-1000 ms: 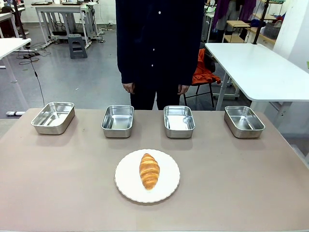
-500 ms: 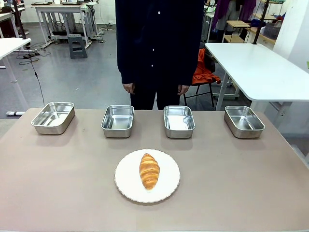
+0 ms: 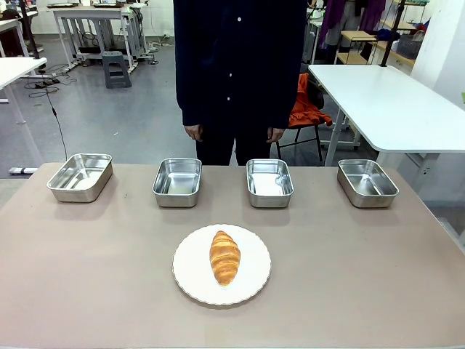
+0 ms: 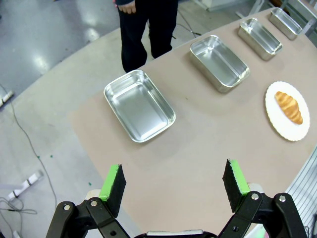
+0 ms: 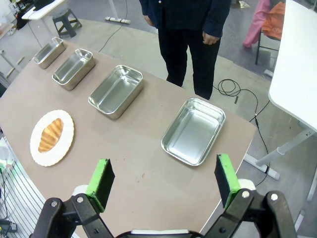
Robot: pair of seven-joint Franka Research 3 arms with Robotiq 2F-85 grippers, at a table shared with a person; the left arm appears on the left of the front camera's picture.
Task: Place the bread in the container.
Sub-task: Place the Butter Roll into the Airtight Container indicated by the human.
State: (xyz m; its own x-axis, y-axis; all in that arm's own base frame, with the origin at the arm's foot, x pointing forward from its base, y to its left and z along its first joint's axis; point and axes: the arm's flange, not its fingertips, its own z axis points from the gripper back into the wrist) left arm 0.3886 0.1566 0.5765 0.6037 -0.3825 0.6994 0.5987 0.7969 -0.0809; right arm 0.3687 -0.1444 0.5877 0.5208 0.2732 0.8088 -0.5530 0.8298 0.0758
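Here's the croissant, lying lengthwise in the middle of a round white plate, and that plate sits midway along the counter, closer to its near edge than its far one. Along the far edge runs a row of four shiny steel trays, all of them bare inside: the far-left tray by the far left corner, the second tray and the third tray either side of the middle, and the far-right tray by the far right corner. They look alike, so there's no telling which one is meant for the croissant, and it's well apart from all four. Behind the far edge stands a person in dark clothes, hands down at the sides and clear of the counter. Over at the left end, the left end effector hangs high above the counter's left edge, released, green pads wide apart with nothing between them, looking down past the far-left tray. Same picture at the right end: the right end effector hangs above the right edge, released and holding nothing, with the far-right tray just ahead of it.
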